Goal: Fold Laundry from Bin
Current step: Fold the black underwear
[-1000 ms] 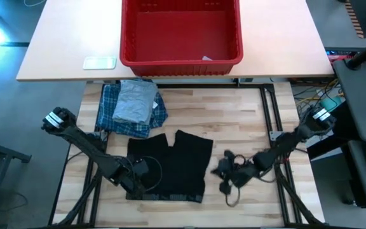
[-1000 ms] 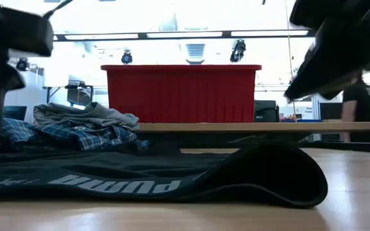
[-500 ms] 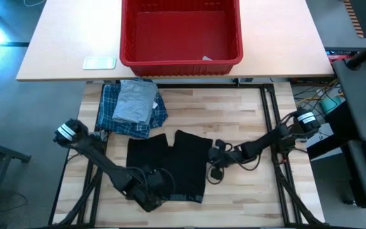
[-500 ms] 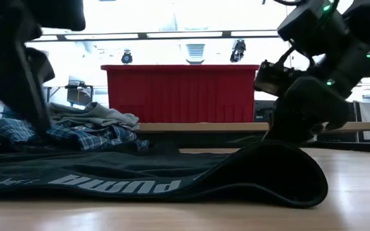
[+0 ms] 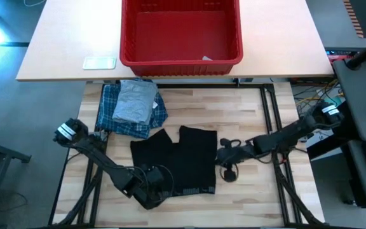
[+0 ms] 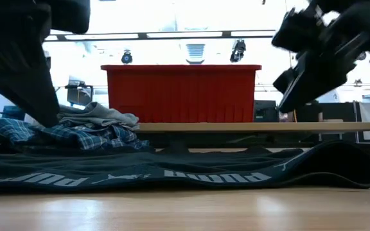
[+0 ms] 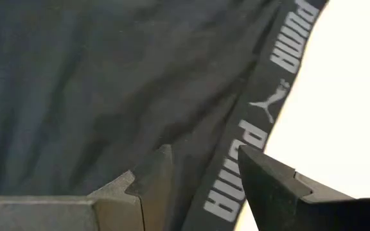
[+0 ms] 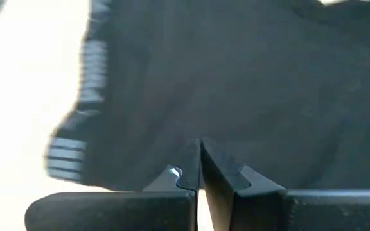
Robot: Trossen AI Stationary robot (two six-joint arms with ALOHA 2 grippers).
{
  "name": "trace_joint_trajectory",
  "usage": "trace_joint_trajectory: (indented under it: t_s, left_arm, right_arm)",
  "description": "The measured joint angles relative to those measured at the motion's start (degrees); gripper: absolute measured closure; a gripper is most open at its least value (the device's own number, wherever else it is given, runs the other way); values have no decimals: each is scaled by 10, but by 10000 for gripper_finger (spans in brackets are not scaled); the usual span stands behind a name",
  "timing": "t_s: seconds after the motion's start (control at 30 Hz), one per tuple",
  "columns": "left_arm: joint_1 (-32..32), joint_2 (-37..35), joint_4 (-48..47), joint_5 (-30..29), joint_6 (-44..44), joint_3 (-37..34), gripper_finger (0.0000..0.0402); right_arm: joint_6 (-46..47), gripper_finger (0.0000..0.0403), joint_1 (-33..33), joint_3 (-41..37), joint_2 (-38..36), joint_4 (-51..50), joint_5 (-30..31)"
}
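Observation:
A small black garment [image 5: 180, 159] lies flat on the wooden table, its lettered waistband [image 6: 172, 174] along the near edge. My left gripper [image 5: 157, 191] stands open over the waistband's left part [image 7: 249, 138]. At the garment's right edge is my right gripper [image 5: 223, 156], shut; in the low view it [image 6: 294, 83] hangs above the raised right edge [image 6: 352, 163]. Behind, a folded grey T-shirt [image 5: 135, 102] rests on a plaid shirt [image 5: 110, 114]. The red bin [image 5: 180, 60] stands on the far table. My left gripper comes slanting down from above at the waistband. One fingertip [image 7: 162, 157] is over the black cloth and the other [image 7: 249, 160] is at the band's outer edge. Whether the tips touch the cloth I cannot tell. My right gripper touches nothing that shows.
The clothes pile [image 6: 76, 128] takes the table's far left. A pale flat object [image 5: 99, 62] lies beside the bin, which holds a small white scrap [image 5: 206, 58]. Bare wood lies right of the garment [image 5: 259, 184].
My left gripper went toward the table's near right along the garment's near edge, then kept still. My right gripper went left to the garment's right edge, then back right and up. The garment's humped right part was drawn rightward and lies flatter.

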Motion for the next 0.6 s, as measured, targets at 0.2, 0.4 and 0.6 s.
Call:
trace_joint_trajectory:
  t_s: [0.2,0.4,0.6]
  left_arm:
    - [13,0,-27,55,-9,-14,238]
    - [-3,2,-39,115,-36,-41,238]
    - [-41,10,-1,129,-78,-69,238]
  right_arm:
    - [58,394,78,1,52,145,9]
    - [142,394,165,58,183,187,28]
    - [224,393,197,113,282,164,27]
